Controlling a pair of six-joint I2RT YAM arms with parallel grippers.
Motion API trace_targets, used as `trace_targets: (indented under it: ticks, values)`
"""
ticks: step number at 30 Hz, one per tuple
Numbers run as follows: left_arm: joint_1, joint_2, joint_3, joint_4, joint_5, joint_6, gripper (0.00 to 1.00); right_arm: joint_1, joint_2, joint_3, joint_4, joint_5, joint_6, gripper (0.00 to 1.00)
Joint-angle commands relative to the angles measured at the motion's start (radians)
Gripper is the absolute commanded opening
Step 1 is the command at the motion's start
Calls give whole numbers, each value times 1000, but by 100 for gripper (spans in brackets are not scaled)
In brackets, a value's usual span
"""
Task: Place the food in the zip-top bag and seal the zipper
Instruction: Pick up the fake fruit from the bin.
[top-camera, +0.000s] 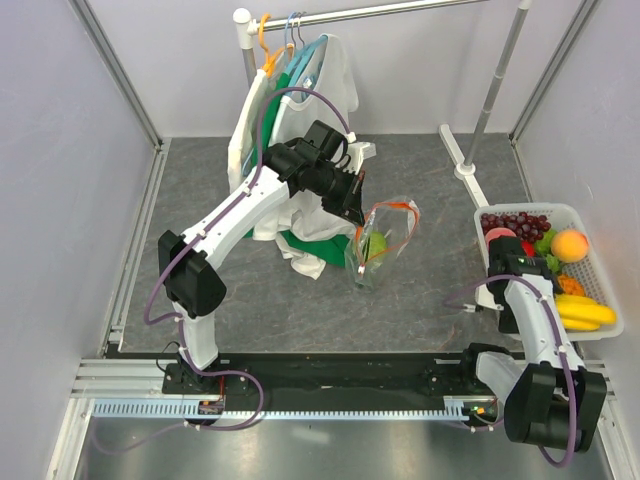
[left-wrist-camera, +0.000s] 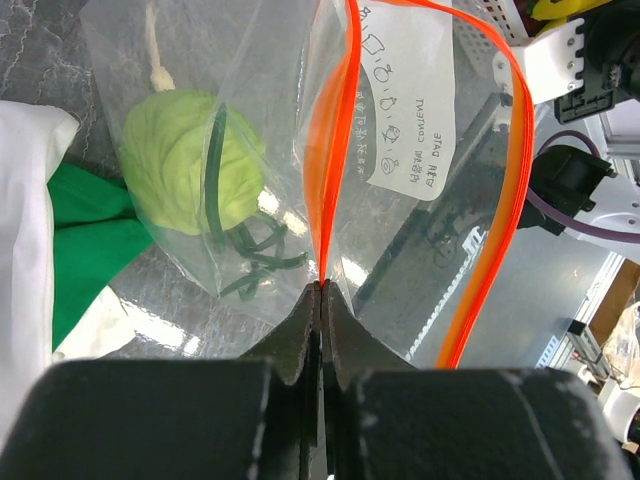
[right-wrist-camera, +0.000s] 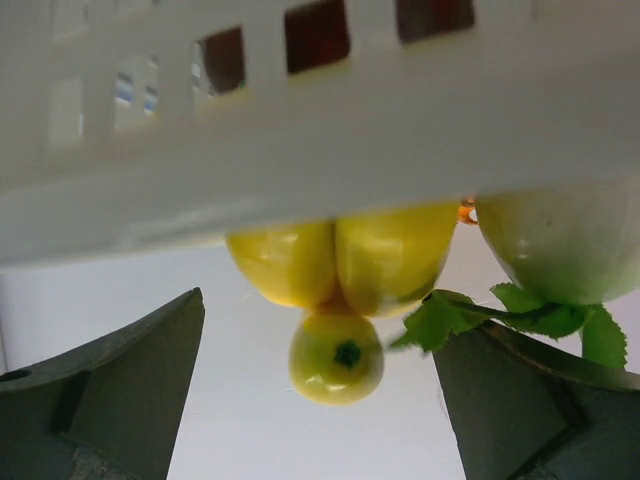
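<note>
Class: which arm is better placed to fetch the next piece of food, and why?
Right, probably. The right hand is open at the basket, with yellow food straight ahead between its jaws. The left hand is shut on the zipper, holding the bag.

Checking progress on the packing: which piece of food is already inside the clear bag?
The pale green, round leafy one, lying in the zip-top bag. The grapes, peach and bananas are in the white basket.
</note>
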Motion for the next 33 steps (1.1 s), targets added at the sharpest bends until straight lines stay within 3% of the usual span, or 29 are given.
trace_targets:
  ticks: [1, 11, 21, 26, 33]
  values:
    - [2, -4, 8, 21, 36, -21, 2, -11, -22, -69, 83, -13, -57, 98]
    - [2, -6, 16, 21, 42, -21, 2, -10, -107, -82, 100, 19, -125, 79]
    - [2, 0, 24, 21, 47, -23, 2, -8, -104, 73, 26, -25, -113, 42]
    - [2, 9, 31, 21, 55, -26, 2, -8, -105, 116, 19, -25, -123, 41]
    - [2, 19, 34, 19, 62, -29, 2, -7, -55, 307, -21, -130, -102, 37]
